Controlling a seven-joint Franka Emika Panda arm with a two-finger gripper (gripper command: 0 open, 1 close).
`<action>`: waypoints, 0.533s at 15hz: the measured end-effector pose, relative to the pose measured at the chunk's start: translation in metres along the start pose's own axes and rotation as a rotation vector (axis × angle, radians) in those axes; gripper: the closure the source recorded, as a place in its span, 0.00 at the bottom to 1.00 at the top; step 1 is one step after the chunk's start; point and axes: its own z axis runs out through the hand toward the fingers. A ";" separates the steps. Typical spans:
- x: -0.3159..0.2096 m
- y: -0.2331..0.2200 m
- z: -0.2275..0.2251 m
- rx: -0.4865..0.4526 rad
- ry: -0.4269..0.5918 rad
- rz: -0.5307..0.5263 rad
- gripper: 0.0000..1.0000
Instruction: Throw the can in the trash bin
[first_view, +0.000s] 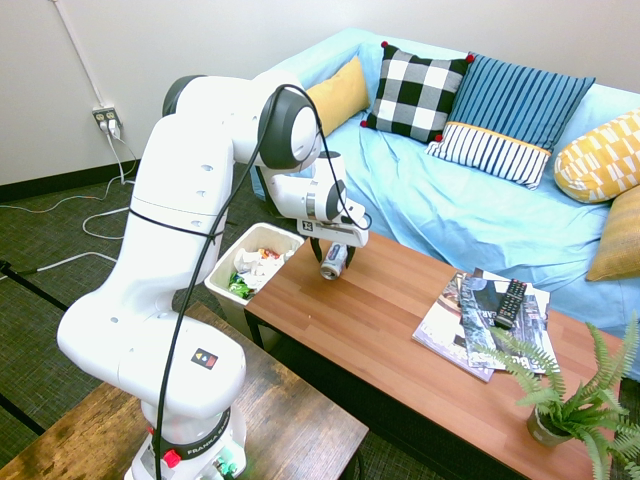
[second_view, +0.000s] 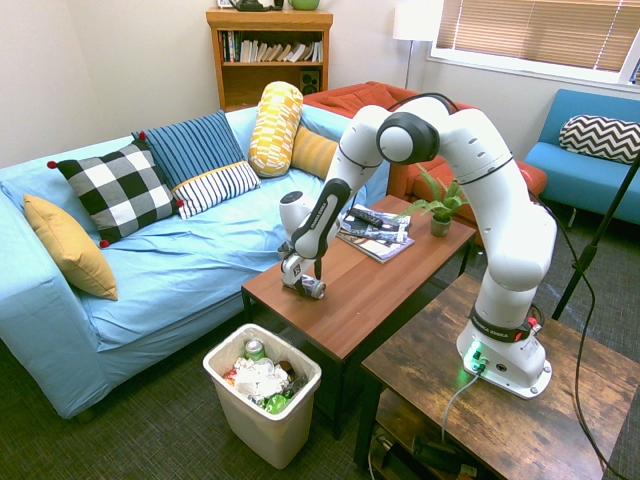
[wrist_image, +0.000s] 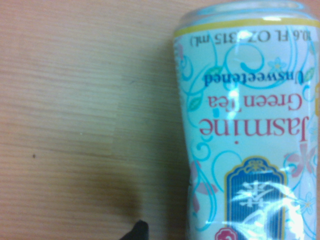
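Observation:
The can (first_view: 335, 258), silvery-white with blue markings, lies on its side near the corner of the wooden coffee table (first_view: 400, 330). It fills the right of the wrist view as a pale can (wrist_image: 245, 135) printed "Jasmine Green Tea". My gripper (first_view: 332, 264) is lowered over it, open, with a finger on either side of the can (second_view: 313, 289), which rests on the tabletop (second_view: 380, 290). The white trash bin (first_view: 226, 262) stands on the floor just off that table corner, partly filled with rubbish; from the other side the bin (second_view: 268, 432) sits below the table's end.
Magazines (first_view: 455, 325) with a black remote (first_view: 511, 300) lie mid-table, and a potted fern (first_view: 560, 400) stands at the far end. A blue sofa (first_view: 480, 210) with pillows runs behind. The arm's base stands on a dark wooden table (first_view: 290, 420).

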 end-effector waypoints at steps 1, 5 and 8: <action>0.002 0.001 0.001 0.002 0.001 0.001 1.00; 0.004 0.003 0.002 0.010 -0.004 0.009 1.00; 0.004 0.003 0.006 0.016 -0.007 0.016 1.00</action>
